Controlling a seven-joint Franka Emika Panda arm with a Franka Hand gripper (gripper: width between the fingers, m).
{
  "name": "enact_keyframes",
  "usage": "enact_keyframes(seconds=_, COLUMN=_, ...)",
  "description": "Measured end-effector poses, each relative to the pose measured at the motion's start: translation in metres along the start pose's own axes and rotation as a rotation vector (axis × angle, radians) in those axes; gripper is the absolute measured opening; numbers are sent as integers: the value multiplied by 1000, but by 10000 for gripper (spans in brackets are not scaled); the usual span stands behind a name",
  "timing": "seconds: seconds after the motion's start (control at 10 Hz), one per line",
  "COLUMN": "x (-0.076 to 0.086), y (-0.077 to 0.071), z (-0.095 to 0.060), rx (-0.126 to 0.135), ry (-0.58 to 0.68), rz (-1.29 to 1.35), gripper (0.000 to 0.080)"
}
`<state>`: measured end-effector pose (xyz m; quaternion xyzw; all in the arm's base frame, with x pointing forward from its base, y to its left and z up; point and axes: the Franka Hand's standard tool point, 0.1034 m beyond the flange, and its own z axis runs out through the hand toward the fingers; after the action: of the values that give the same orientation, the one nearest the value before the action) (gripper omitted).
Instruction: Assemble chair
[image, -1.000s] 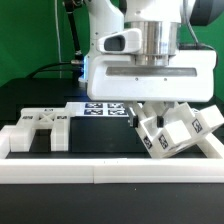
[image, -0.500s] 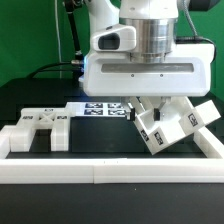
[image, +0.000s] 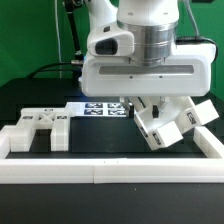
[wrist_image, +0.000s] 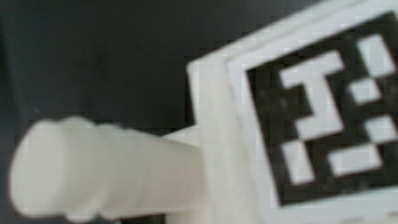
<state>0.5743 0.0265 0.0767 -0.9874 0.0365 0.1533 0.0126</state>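
Note:
My gripper (image: 151, 107) is shut on a white chair piece (image: 178, 124), a blocky part with black-and-white tags. The piece hangs tilted just above the black table at the exterior view's right. The big white wrist housing sits above the fingers. The wrist view is filled by this piece's tagged face (wrist_image: 313, 108), blurred, with a round white peg (wrist_image: 93, 166) sticking out beside it. A second white chair piece (image: 38, 128), with slots and tags, lies flat on the table at the exterior view's left.
The marker board (image: 103, 108) lies behind the gripper at mid-table. A long white border rail (image: 100, 173) runs along the front edge and turns up the right side (image: 214, 146). A green backdrop and a cable stand behind.
The arm has risen a little, and the held piece has come up off the table with it and shifted slightly to the exterior view's left. The left piece has not moved.

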Motion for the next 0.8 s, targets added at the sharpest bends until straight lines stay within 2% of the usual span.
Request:
enact_keyframes(seconds=0.1, x=1, y=3, z=-3, rx=-9, ry=-42, rz=6, gripper=309)
enact_keyframes(seconds=0.3, x=3, y=6, z=-9, rx=-9, ry=-27, rz=13, gripper=307)
enact_keyframes(seconds=0.5, x=2, y=10, z=-7, rx=-27, ry=-24, rz=10, gripper=306)
enact_keyframes(seconds=0.6, x=2, y=11, z=-7, rx=-26, ry=-24, rz=11, gripper=408)
enact_keyframes(seconds=0.7, x=2, y=11, z=-7, rx=-26, ry=-24, rz=11, gripper=408)
enact_keyframes(seconds=0.8, x=2, y=11, z=-7, rx=-26, ry=-24, rz=12, gripper=546)
